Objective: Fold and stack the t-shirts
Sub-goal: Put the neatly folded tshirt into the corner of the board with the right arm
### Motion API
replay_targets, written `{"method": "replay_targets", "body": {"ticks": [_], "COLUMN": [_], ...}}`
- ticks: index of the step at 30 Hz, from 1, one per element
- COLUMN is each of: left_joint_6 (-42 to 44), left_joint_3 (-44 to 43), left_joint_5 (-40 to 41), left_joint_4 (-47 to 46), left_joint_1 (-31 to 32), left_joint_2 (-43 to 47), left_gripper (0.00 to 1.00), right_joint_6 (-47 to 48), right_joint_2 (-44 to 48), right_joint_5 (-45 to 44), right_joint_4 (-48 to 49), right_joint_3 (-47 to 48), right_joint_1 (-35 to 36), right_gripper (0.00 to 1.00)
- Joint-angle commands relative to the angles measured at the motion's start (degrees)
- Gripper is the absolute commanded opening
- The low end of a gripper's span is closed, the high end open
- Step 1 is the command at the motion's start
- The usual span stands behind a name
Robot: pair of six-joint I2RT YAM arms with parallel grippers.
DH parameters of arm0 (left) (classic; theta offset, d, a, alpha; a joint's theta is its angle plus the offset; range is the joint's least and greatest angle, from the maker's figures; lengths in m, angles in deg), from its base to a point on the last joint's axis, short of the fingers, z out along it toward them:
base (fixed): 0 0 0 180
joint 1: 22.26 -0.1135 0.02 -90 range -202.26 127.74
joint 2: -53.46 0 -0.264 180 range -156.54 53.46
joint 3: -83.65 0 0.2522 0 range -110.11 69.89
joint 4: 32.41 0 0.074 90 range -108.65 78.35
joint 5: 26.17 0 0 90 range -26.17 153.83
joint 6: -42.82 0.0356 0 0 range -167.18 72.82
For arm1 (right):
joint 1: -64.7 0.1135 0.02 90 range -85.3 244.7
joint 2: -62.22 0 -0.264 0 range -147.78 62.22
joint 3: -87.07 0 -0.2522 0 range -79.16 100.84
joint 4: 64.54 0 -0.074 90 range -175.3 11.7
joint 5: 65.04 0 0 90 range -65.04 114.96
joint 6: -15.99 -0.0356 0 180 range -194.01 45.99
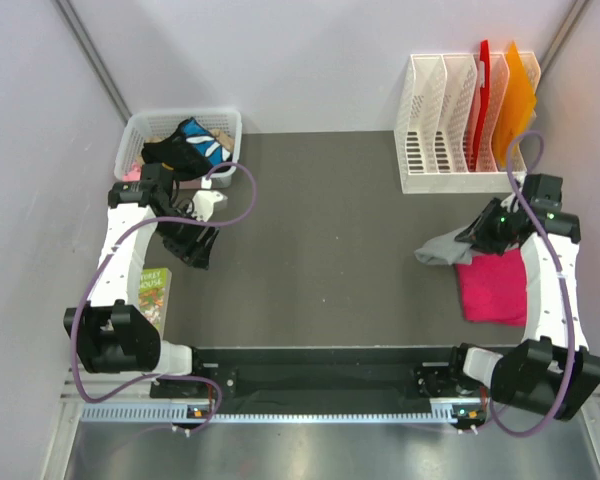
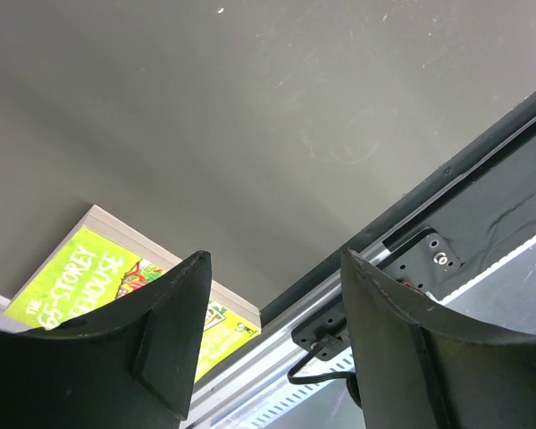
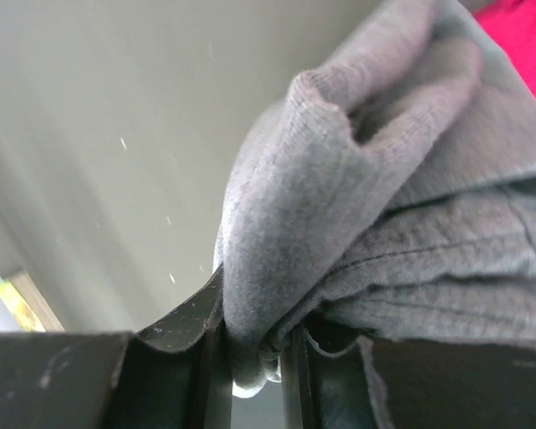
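Folding step. My right tool point(image 3: 250, 350) pinches the bunched grey shirt point(image 1: 442, 250) at the far-left corner of the folded pink shirt point(image 1: 492, 290). My left tool point(image 2: 275, 277) hangs partly open, well apart from it. Next, I judge, the grey shirt needs spreading flat.

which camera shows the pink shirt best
Top external: nearly the whole folded pink shirt shows. Right wrist catches only a corner past the grey shirt; left wrist shows none of it.

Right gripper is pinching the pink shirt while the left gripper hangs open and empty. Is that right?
Not quite. The right gripper is pinching the grey shirt, not the pink shirt, as the right wrist view shows. The left gripper does hang open and empty.
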Motion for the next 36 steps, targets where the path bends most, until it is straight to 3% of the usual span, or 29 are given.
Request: {"method": "replay_targets", "body": {"ticks": [1,10,24,30,36], "left_joint_6": [2.3,4.9,8.3,8.8,9.0], "left_joint_3": [-0.1,-0.1,-0.8,-1.7,-3.0], "left_joint_5": [-1.4,-1.9,-2.5,-1.4,0.7], "left_joint_4": [7.4,7.9,9.1,9.1,9.1], "left_joint_1": [-1.0,-3.9,-7.8,-7.7,-7.8], "left_joint_2": [0.7,0.6,-0.7,-0.7,-0.4], "left_gripper": [0.65,0.65,0.65,0.65,0.65], "right_joint_6": [-1.0,-1.6,-3.0,-4.3,-6.4], "right_joint_2": [-3.2,-10.3,-10.4,-6.4,-1.7], "right_joint_5": [-0.6,-1.3,-6.9,-10.1,-12.5], "right_joint_4": [2.2,2.7,4.0,5.5,9.4], "right_joint_3": [9.3,15.4,11.0,4.8,-7.3], "right_joint_1": [-4.0,-9.0,-14.4,-16.5,-18.8], "right_gripper": [0.00,0.00,0.00,0.00,0.00]}}
